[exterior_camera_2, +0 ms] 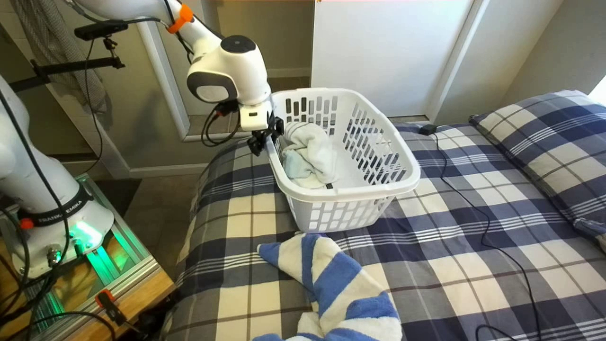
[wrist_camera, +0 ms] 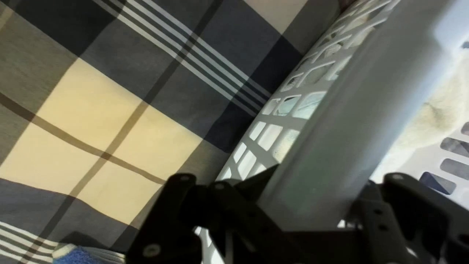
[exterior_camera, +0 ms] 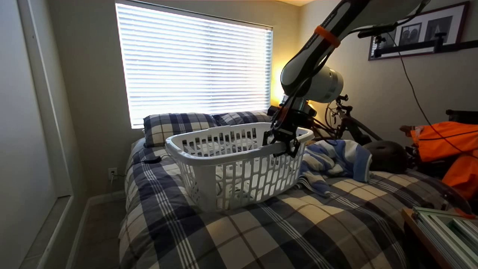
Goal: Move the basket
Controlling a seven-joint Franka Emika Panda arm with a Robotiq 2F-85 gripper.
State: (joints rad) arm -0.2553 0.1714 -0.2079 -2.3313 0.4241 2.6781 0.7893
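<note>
Below me spreads the plaid-covered bed [exterior_camera: 239,239]. On it sits the white slotted laundry basket [exterior_camera: 204,183]. Just beside it a blue-and-white striped towel [exterior_camera_2: 338,284] lies crumpled. Inside, a pale cloth [exterior_camera_2: 312,150] bunches against the side I grip. My claw [exterior_camera_2: 267,135] is clamped on the rim [wrist_camera: 348,128], one finger within, one without.

A plaid-covered bed [exterior_camera: 261,239], pillows [exterior_camera: 179,129] and window blinds [exterior_camera: 198,67] mark this as a bedroom.
</note>
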